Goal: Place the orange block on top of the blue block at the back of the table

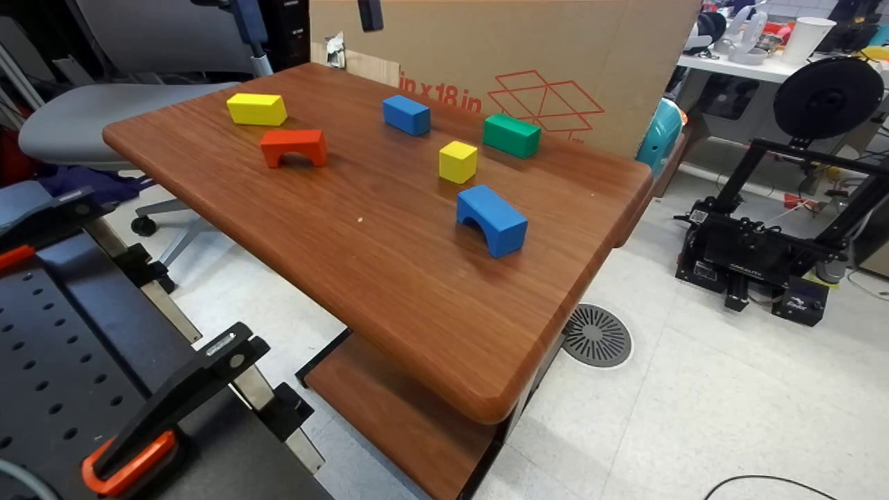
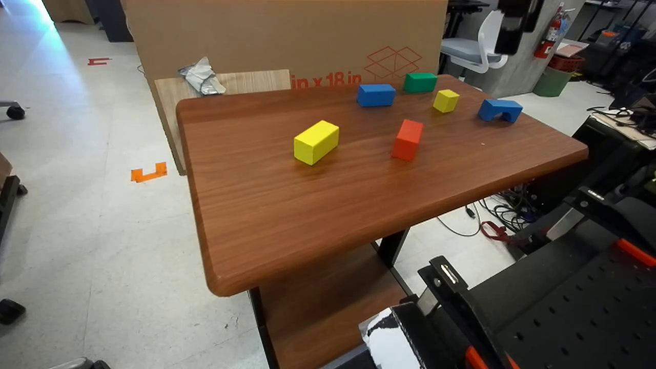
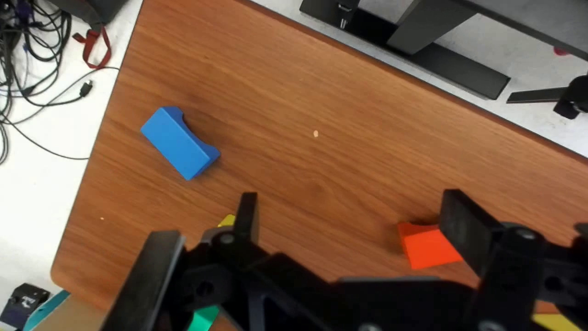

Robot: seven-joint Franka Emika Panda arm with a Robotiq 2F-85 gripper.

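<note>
Two apart on table (image 1: 389, 278); orange block (image 1: 294, 142); plain blue block (image 1: 406, 115); pincer (image 3: 353, 207) spread wide

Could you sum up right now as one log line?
end effector: open, empty | orange arch block: on table | plain blue block: nothing on top | stacking: not done

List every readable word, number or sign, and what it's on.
"in x 18 in": red print on the brown cardboard panel, beside a line drawing.
Below it, red marks, cut off.
Too small to read:
marks on the black 3D printer;
labels on black and orange clamps;
label on the red fire extinguisher.
</note>
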